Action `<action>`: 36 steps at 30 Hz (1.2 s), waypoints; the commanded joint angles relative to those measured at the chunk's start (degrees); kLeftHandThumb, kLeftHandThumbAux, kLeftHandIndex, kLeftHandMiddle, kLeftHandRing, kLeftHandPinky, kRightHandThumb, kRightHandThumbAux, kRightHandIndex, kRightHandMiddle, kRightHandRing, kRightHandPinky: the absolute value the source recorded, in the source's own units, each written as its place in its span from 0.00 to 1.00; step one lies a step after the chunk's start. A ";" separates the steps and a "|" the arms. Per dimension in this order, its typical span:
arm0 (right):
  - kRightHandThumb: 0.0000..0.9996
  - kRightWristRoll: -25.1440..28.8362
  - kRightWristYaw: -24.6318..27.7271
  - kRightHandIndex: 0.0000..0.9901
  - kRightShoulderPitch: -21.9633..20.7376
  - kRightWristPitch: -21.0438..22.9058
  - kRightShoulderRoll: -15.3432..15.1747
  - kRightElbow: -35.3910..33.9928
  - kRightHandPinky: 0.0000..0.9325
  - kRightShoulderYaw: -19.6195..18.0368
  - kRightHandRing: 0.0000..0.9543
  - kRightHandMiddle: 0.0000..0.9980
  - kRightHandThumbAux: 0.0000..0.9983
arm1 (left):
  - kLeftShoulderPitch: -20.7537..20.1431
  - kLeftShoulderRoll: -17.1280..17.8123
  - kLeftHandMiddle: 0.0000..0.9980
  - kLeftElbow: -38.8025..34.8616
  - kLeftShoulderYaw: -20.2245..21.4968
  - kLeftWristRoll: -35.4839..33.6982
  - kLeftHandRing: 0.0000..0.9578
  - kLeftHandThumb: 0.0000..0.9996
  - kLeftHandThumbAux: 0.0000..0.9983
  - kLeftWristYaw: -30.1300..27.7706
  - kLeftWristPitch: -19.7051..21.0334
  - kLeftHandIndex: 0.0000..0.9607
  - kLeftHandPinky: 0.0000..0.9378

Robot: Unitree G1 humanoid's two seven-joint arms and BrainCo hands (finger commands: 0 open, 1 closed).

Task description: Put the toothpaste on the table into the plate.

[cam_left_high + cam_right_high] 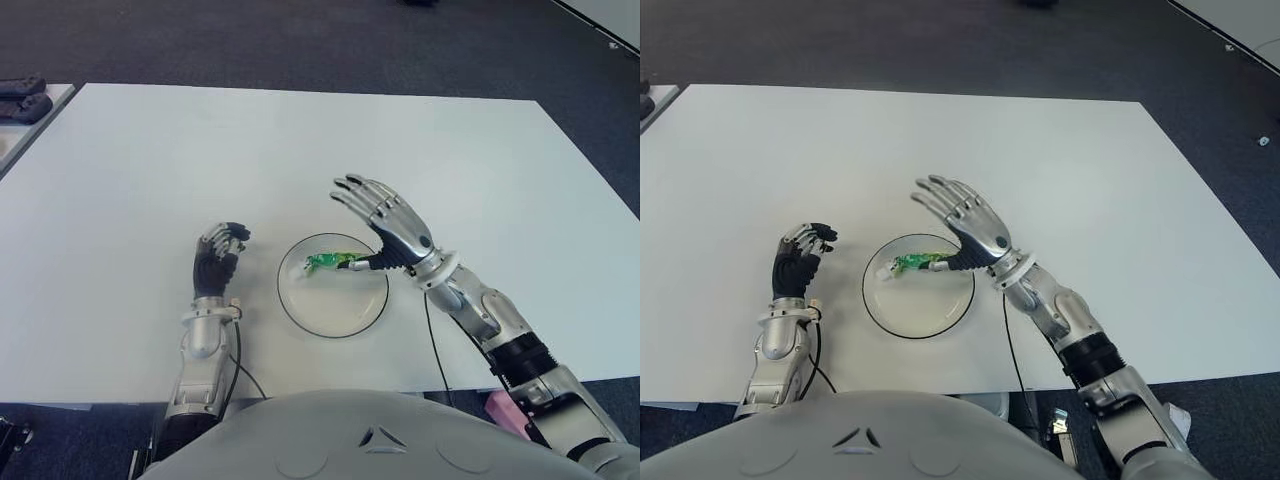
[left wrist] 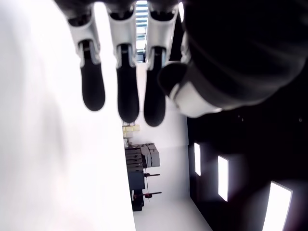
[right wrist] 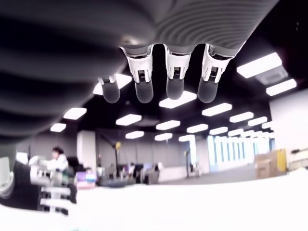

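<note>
- the white table point(image 1: 300, 140) carries a round white plate point(image 1: 333, 317) with a dark rim; the plate stands near the front edge of the table, about in the middle between its left and right edges.
- the toothpaste point(image 1: 327, 262), a small green tube with a white end, lies inside the plate, in the back part of it near the far rim, with its white end toward the left side of the plate.
- the right hand point(image 1: 385, 216) is over the back right rim of the plate, palm down and fingers spread out and reaching away from the robot; they hold nothing.
- the thumb of this hand points toward the right end of the toothpaste; i cannot tell if it touches the tube.
- in the right wrist view the fingertips point(image 3: 175, 90) hang straight and apart from each other, with nothing between them.
- the left hand point(image 1: 218, 258) shows just to the left of the plate, apart from its rim, also near the front edge of the table.
- its fingers point(image 2: 128, 103) are bent forward in a loose curl, close side by side, and nothing is in them.
- at the far left corner of the table, on another surface beside it, lie some dark objects point(image 1: 22, 97).
</note>
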 commanded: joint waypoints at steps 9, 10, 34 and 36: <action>0.00 13.05 -1.10 0.08 9.08 -0.44 8.62 -5.83 0.12 -8.26 0.08 0.10 0.78 | -0.62 0.55 0.46 1.42 0.28 -0.79 0.46 0.72 0.72 -1.08 -0.10 0.45 0.47; 0.00 13.45 -1.14 0.09 9.60 -0.38 9.25 -5.82 0.13 -8.67 0.09 0.12 0.79 | -0.65 0.57 0.46 1.49 0.28 -0.81 0.46 0.72 0.72 -1.09 -0.20 0.45 0.47; 0.68 16.59 -11.28 0.42 11.92 0.63 22.85 6.30 0.46 -19.28 0.46 0.44 0.74 | -1.37 1.17 0.46 1.93 0.40 -0.60 0.46 0.72 0.72 -0.89 0.33 0.45 0.47; 0.69 16.37 -11.77 0.43 11.74 0.84 23.31 7.22 0.47 -19.56 0.48 0.46 0.74 | -1.39 1.14 0.46 1.87 0.38 -0.57 0.46 0.72 0.72 -0.85 0.48 0.45 0.47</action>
